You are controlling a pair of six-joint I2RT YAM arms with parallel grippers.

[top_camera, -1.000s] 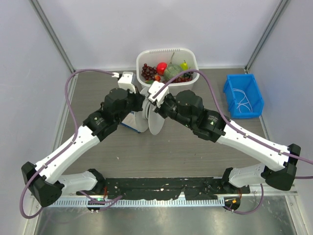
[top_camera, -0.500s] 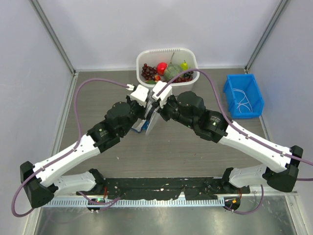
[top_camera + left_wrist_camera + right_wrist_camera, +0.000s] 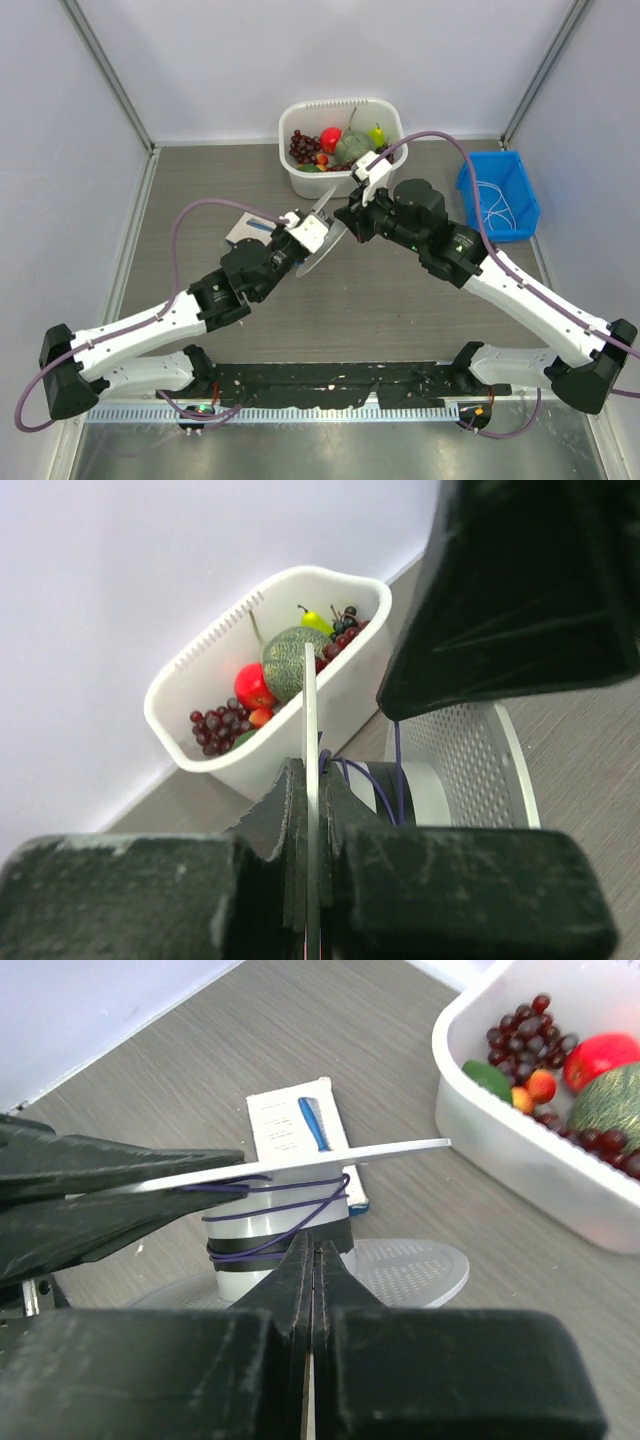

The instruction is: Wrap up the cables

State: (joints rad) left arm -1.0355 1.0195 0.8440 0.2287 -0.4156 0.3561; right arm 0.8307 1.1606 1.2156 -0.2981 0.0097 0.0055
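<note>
The left fingers are closed tight on the thin edge of one flange of a round white plastic spool, with the disc pinched between them. This grip most likely steadies the spool so that it cannot roll or turn while cable is laid on it. The spool leans far over. Whether its perforated lower flange rests on the grey wood-look table cannot be told.

The right fingers are pressed fully together with no gap, their tips just in front of the spool's hub. A thin purple cable runs round the hub in several loose turns, some crossing one another. The right fingers probably sit this close so that they can lead the strand round the hub. Whether they actually pinch its end cannot be told, because their own tips hide that spot.

Just beside the spool, a white card with a blue comb printed on it lies flat on the table. Behind the spool stands a white plastic basket of toy fruit. Well apart on the right side is a blue plastic bin holding thin white cables in a loose tangle, not yet wound
</note>
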